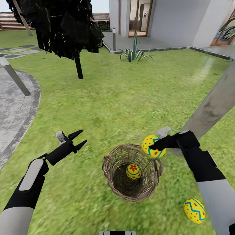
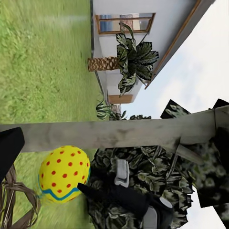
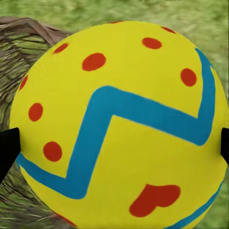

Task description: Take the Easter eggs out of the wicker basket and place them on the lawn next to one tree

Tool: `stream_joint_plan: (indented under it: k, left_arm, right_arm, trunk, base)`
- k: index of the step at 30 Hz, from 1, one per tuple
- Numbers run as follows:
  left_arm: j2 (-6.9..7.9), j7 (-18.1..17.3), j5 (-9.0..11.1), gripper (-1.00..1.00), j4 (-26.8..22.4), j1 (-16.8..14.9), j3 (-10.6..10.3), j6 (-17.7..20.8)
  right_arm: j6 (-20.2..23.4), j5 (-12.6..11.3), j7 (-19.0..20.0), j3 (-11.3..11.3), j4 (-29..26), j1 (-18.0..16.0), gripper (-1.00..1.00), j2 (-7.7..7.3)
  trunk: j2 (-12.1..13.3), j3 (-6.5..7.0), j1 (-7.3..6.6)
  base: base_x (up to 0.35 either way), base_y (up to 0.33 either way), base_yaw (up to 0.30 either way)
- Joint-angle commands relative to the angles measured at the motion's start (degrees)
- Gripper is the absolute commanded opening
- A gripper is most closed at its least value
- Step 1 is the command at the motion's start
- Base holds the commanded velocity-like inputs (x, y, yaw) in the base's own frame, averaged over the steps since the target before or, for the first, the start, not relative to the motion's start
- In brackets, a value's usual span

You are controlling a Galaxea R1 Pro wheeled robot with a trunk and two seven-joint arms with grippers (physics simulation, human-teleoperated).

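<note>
The right end effector point(image 1: 159, 146) is clenched on a dotted Easter egg point(image 1: 152, 146), held just above the wicker basket's point(image 1: 111, 176) rim, seemingly clear of it. A second egg point(image 1: 133, 171) lies inside; a third point(image 1: 194, 211) rests on the lawn point(image 1: 107, 107) beside the pale trunk point(image 1: 212, 107). The left end effector point(image 1: 78, 138) hangs released.

The right gripper point(image 1: 156, 146) covers part of the held egg point(image 1: 152, 146), and in the right wrist view that egg point(image 3: 119, 124) runs past the lower edge and hides most of the wicker basket point(image 3: 33, 36). The egg in the basket point(image 1: 133, 171) shows only its top face. At the right of the head view, the pale trunk point(image 1: 213, 104) is cut by the edge, its foot behind the right arm. The egg on the grass point(image 1: 194, 210) touches that arm's outline; actual contact cannot be told.
</note>
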Motion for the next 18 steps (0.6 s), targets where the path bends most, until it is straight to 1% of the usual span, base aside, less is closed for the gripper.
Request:
stream_joint_plan:
  k: [1,2,4,7,10,13,15,17,18]
  left_arm:
    - [-0.02,-0.25,-0.18,1.0,0.02,-0.04,0.07,0.28]
    - [0.0,-0.25,-0.18,1.0,0.03,-0.04,0.09,0.28]
    - [-0.01,-0.25,-0.18,1.0,0.03,-0.04,0.08,0.28]
    - [-0.01,-0.25,-0.18,1.0,0.04,-0.04,0.07,0.28]
    - [0.02,-0.25,-0.18,1.0,0.04,-0.04,0.08,0.28]
    - [-0.02,-0.25,-0.18,1.0,0.04,-0.04,0.07,0.28]
    - [0.01,-0.25,-0.18,1.0,0.04,-0.04,0.07,0.28]
    - [0.02,-0.2,-0.18,1.0,0.04,-0.04,0.07,0.28]
    - [0.02,-0.2,-0.18,1.0,0.04,-0.04,0.07,0.28]
  right_arm:
    - [0.16,0.58,0.52,-1.97,-0.08,-0.04,-1.0,-0.14]
    - [0.14,0.63,0.52,-2.75,-0.07,-0.04,-1.0,-0.26]
    - [0.13,0.63,0.52,-3.4,-0.06,-0.04,-1.0,-1.39]
    - [0.12,0.46,0.52,-3.55,-0.06,-0.04,-1.0,-2.83]
    - [0.12,0.35,0.53,-3.57,0.03,-0.04,-1.0,-3.5]
    - [0.12,0.04,0.6,-3.57,0.17,-0.02,-1.0,-5.06]
    - [0.12,0.03,0.6,-3.57,0.51,0.11,-1.0,-5.63]
    - [0.12,-0.01,0.6,-3.57,0.64,1.39,-1.0,-6.78]
    - [0.12,-0.07,0.6,-3.59,0.71,1.89,-1.0,-7.68]
  trunk:
    - [-0.02,-0.04,-0.01]
    - [-0.02,-0.04,-0.01]
    - [-0.02,-0.04,-0.01]
    - [-0.02,-0.04,-0.01]
    - [-0.02,-0.04,-0.01]
    - [-0.02,-0.04,-0.01]
    - [-0.02,-0.04,-0.01]
    - [-0.02,-0.04,-0.01]
    - [-0.02,-0.04,-0.01]
  base:
    - [0.0,0.0,0.0]
    - [0.0,0.0,0.0]
    - [0.0,0.0,0.0]
    - [0.0,0.0,0.0]
    - [0.0,0.0,0.0]
    - [0.0,0.0,0.0]
    - [0.0,0.0,0.0]
    - [0.0,0.0,0.0]
    - [0.0,0.0,0.0]
